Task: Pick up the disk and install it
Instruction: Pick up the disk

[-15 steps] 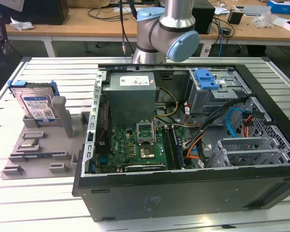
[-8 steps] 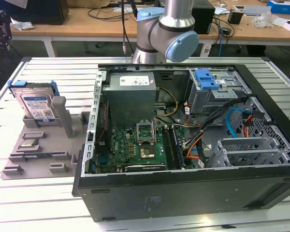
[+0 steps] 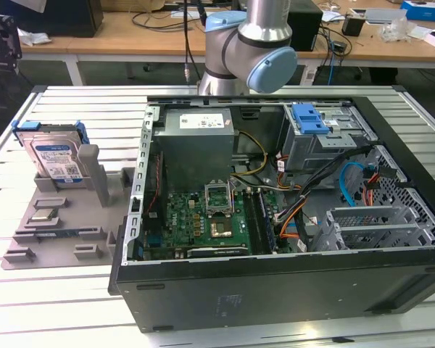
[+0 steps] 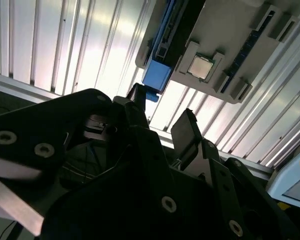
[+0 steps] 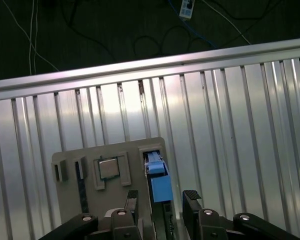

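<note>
As you look through the first wrist view, your gripper (image 5: pixel 162 199) has its two black fingers (image 5: pixel 192 198) spread wide and holds nothing. The blue carrier end of the disk (image 5: pixel 161 186) sits in line with the gap between them, with clear space on either side. The disk stands on edge in a slot of the grey fixture (image 5: pixel 67 200), just beside a pocket holding a square processor chip (image 5: pixel 109 168). The fixture lies on the slatted metal table (image 5: pixel 230 125).

In the second wrist view you see the same arrangement. The gripper (image 4: pixel 162 120) is open, the disk's (image 4: pixel 154 80) blue end lies beyond the fingertips (image 4: pixel 186 125), and the chip (image 4: pixel 200 66) rests in the fixture (image 4: pixel 230 30) next to it. You cannot tell how far above the disk the fingers are.

In the exterior view the disk (image 3: pixel 56 156) stands upright in the fixture (image 3: pixel 65 243) at the exterior view's left, its white-and-blue label facing you. It has not been lifted. It is well apart from the open computer case (image 3: pixel 275 290) on the table (image 3: pixel 58 312). Inside the case you can see the grey power-supply box (image 3: pixel 196 138), the green motherboard (image 3: pixel 203 217) and a blue latch (image 3: pixel 309 118) on the drive cage. Your arm (image 3: pixel 246 43) rises behind the case.
</note>
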Tool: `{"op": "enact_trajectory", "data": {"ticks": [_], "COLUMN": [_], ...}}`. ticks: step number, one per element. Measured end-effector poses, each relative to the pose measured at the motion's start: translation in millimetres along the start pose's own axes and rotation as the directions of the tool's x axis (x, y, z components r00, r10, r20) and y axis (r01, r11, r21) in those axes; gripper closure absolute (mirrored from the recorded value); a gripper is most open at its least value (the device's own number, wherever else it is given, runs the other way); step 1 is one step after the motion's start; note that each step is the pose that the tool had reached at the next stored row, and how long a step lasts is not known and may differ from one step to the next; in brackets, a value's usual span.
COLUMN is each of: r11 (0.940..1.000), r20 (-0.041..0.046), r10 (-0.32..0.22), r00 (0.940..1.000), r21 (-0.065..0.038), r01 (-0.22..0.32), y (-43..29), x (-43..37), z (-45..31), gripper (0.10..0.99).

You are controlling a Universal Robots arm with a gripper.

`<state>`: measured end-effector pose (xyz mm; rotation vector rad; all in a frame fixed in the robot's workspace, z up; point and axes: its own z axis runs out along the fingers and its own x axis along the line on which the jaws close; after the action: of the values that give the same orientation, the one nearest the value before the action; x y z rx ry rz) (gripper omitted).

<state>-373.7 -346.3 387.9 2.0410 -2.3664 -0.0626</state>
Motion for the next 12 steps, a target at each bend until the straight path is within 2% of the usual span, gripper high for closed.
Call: {"op": "enact_trajectory", "data": {"ticks": [5,9,10,11,12], "r11": [1.0,1.0,1.0,0.9973,0.9937], "r20": [-0.0002,-0.0006,-0.0008,-0.007,-0.0226], "r10": [-0.001,-0.002,-0.003,-0.074,-0.112], "r00": [1.0,1.0,1.0,0.9973,0.9934], "r21": [0.0,0.0,0.0,-0.001,-0.001], "r01": [0.001,0.002,0.003,0.074,0.112], "y": [-0.8,-1.9,-2.5,-5.0,-13.8], "x": [-2.7,-4.5,-4.9,-5.1,-6.1], "z": [3.2,11.0,17.3,30.1,46.9], "gripper": [0.604,0.604,0.604,0.604,0.604]}}
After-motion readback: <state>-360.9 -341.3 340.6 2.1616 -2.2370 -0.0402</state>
